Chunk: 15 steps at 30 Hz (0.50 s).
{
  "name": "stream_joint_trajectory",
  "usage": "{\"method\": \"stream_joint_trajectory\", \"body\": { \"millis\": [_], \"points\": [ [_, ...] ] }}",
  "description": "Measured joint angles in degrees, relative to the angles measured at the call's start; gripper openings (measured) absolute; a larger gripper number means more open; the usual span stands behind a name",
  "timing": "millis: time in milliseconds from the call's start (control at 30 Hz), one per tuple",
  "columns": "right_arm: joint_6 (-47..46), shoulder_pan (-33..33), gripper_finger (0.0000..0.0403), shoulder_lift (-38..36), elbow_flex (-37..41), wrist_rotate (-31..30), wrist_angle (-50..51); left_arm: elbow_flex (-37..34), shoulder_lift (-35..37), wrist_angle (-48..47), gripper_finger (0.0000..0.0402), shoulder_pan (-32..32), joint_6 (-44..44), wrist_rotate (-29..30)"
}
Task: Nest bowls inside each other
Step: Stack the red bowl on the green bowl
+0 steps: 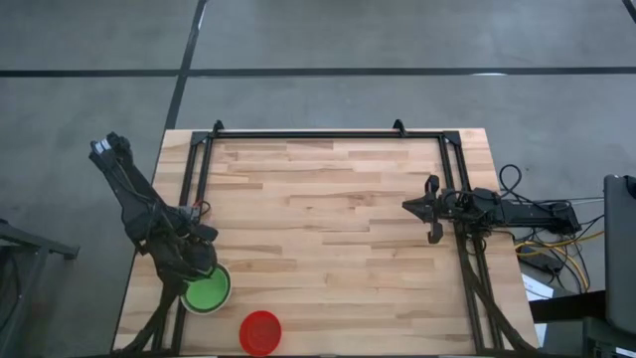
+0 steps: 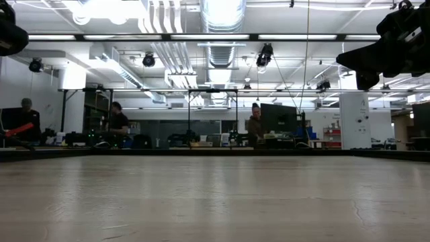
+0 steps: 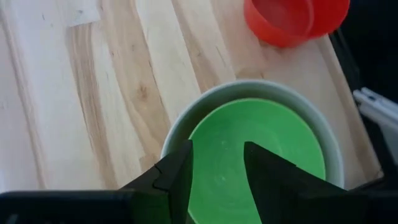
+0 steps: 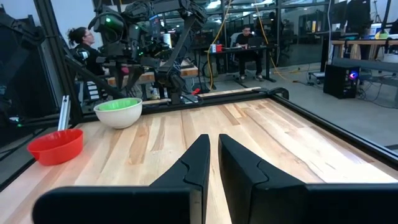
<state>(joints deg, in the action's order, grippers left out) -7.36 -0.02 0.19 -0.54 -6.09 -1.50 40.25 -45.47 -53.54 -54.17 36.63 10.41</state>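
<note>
At the bench's [image 1: 328, 219] near edge, about 7 o'clock from centre, the red bowl [image 1: 260, 331] sits alone, not yet nested. Just beyond it at 8 o'clock, a green bowl [image 1: 206, 291] lies inside the pale grey-white bowl [image 3: 180, 124]; the left gripper [image 3: 217, 171] hovers over it, parted, holding nothing. At 3 o'clock the right gripper [image 1: 433, 211] waits, narrow and empty.
</note>
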Motion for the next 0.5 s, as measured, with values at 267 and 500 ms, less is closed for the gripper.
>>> {"method": "stream_joint_trajectory", "body": {
  "millis": [267,500],
  "points": [
    [-0.06,-0.01,0.0034,0.00,0.00,0.00,0.00,0.00,-0.25,4.63,0.0147,0.70,2.57,0.13],
    [0.03,0.01,0.0034,0.00,0.00,-0.02,0.00,0.00,-2.44,9.31,0.0147,1.87,5.54,0.09]
  ]
}}
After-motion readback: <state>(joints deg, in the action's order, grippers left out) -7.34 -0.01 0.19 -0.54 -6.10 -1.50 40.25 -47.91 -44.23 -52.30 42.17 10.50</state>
